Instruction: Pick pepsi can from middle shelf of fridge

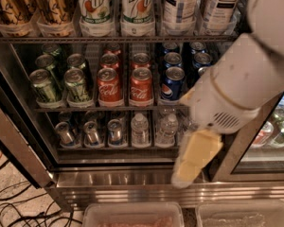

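One pepsi can (173, 83) sits above, slightly left of your gripper (187, 170); its opening you cannot tell.

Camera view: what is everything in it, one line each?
fridge: one, stainless steel, fills the view
amber cans: at least three, top rack left
7up bottles: two, green-white, top rack centre
tea bottles: two, white labels, top rack right
green cans: at least four, middle shelf left
Coca-Cola cans: at least five, red, middle shelf centre
pepsi cans: at least five, blue, middle shelf right
small cans: at least five, silver tops, bottom rack left
water bottles: at least two, clear, bottom rack centre
plastic bins: two, clear, below fridge
cables: several, dark, floor lower left
arm: one, white, right, before the fridge
claw: one, cream, low before the fridge's bottom frame
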